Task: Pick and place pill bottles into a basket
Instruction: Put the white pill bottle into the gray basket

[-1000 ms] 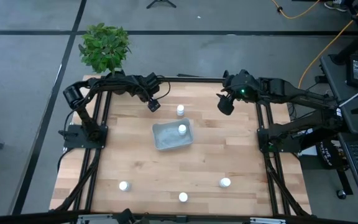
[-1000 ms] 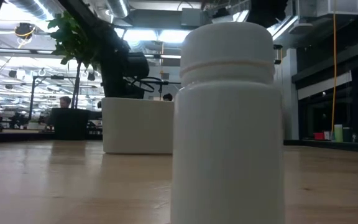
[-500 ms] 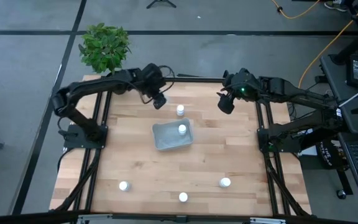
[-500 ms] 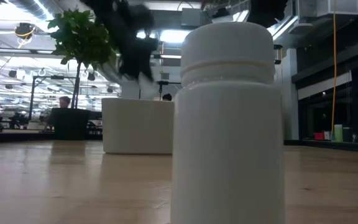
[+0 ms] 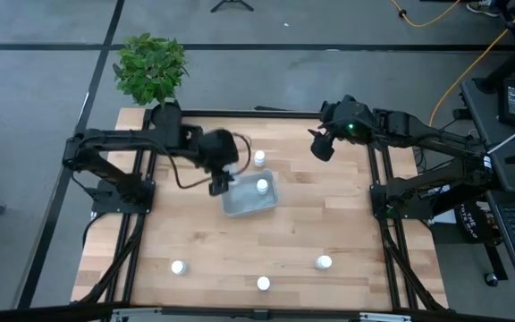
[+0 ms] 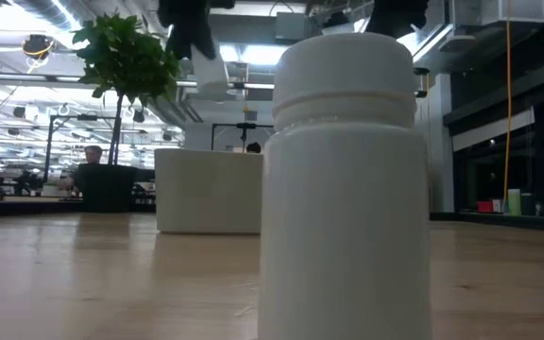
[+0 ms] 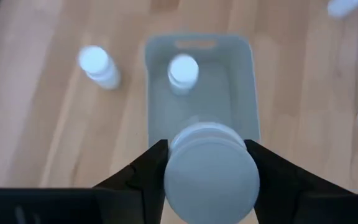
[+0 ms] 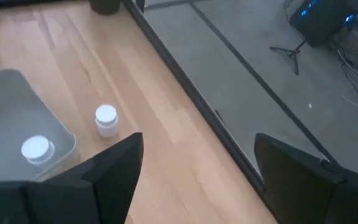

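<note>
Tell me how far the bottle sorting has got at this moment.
One pill bottle already stands in the basket. The left gripper holds a second above it. One more waits beside the basket, three along the near edge. The right gripper hovers empty.

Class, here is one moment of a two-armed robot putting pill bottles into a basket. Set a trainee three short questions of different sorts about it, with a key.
1. True or false: the left gripper holds a bottle over the basket.
2. How many bottles stand inside the basket?
3. The right gripper is: A) shut on a bottle, B) open and empty.

Key: 1 true; 2 one; 3 B.
</note>
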`<state>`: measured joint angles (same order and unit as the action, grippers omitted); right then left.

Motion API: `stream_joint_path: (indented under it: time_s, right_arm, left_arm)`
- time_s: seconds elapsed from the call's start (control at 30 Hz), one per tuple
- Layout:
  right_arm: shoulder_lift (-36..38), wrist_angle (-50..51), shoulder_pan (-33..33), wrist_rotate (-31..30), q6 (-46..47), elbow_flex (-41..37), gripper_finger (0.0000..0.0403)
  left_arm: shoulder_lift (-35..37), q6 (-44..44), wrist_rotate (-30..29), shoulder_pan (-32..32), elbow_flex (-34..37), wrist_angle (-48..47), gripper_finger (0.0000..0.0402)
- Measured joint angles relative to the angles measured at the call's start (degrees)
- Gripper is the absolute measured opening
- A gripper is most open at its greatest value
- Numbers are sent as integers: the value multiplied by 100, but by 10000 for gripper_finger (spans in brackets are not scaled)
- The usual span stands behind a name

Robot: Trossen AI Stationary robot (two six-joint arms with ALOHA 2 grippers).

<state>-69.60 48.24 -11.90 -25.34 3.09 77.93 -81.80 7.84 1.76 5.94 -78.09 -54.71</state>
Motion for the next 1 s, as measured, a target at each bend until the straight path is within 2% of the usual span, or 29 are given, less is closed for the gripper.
stream_joint_path:
  time_s: [0.33,0.47,0.57,0.83,0.9,1.0]
  right_arm:
    - [0,-327,0,9,-243,0,307]
    - [0,-297,0,218,-356,0,307]
    - [0,-253,2,277,-385,0,307]
    - [0,31,2,307,-512,2,307]
    - [0,49,2,308,-512,2,307]
    - [0,49,0,306,-521,2,307]
  left_arm:
    - [-870,57,-83,-261,638,164,170]
    - [-1293,54,-37,-259,878,597,170]
    - [-1566,44,-46,-259,923,963,170]
    - [-2095,65,-187,-257,925,985,170]
    - [-2103,193,-383,-246,923,985,190]
    - [-1993,394,-717,-168,918,872,266]
